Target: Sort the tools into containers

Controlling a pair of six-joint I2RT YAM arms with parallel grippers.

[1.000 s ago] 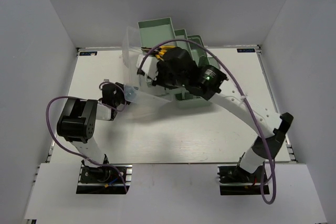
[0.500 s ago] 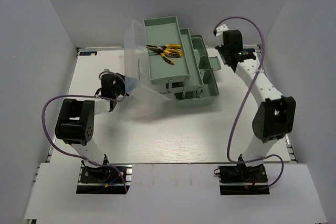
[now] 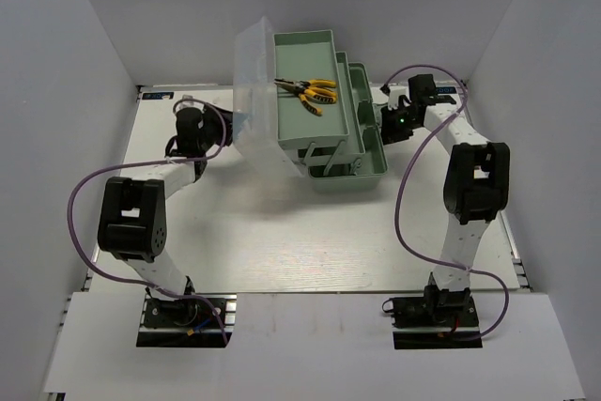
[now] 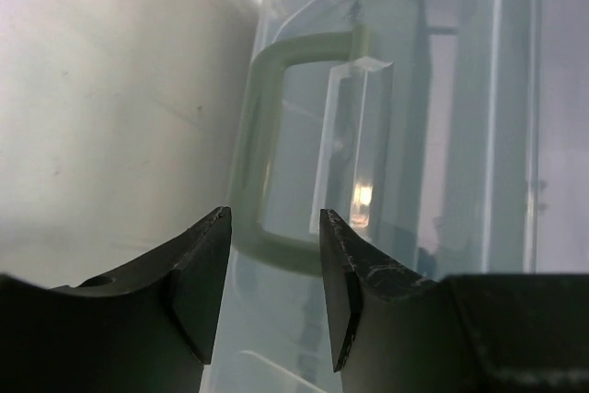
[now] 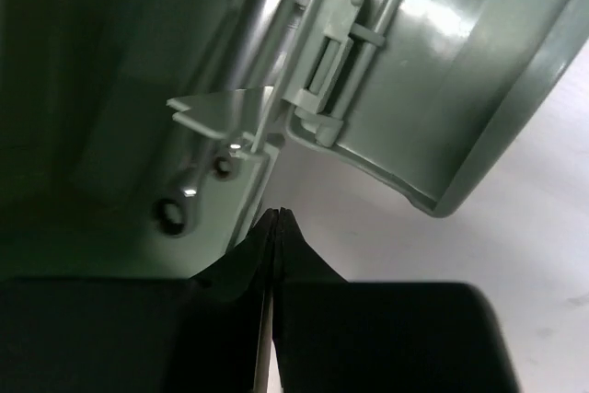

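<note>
The mint-green toolbox [image 3: 362, 174] stands open at the back middle, its trays stepped out. Two yellow-handled pliers [image 3: 306, 93] lie in the top tray [image 3: 300, 133]. The translucent lid [image 3: 252, 91] stands tilted up at the left. My left gripper [image 3: 225, 126] is open just left of the lid; in its wrist view the jaws [image 4: 274, 227] stand apart in front of the lid's green handle [image 4: 260, 135]. My right gripper [image 3: 387, 125] is shut at the toolbox's right side [image 5: 276, 214]. Silver wrenches [image 5: 247, 39] lie in a compartment there. The hex keys are hidden.
White walls close in the white table [image 3: 282, 241] at the back and both sides. Purple cables loop from both arms. The toolbox's hinged latch flap sticks out above and to the right of my right fingers.
My right arm has swung from over the toolbox to its right side and shut there. My left gripper has moved farther back, and the lid now stands more upright.
</note>
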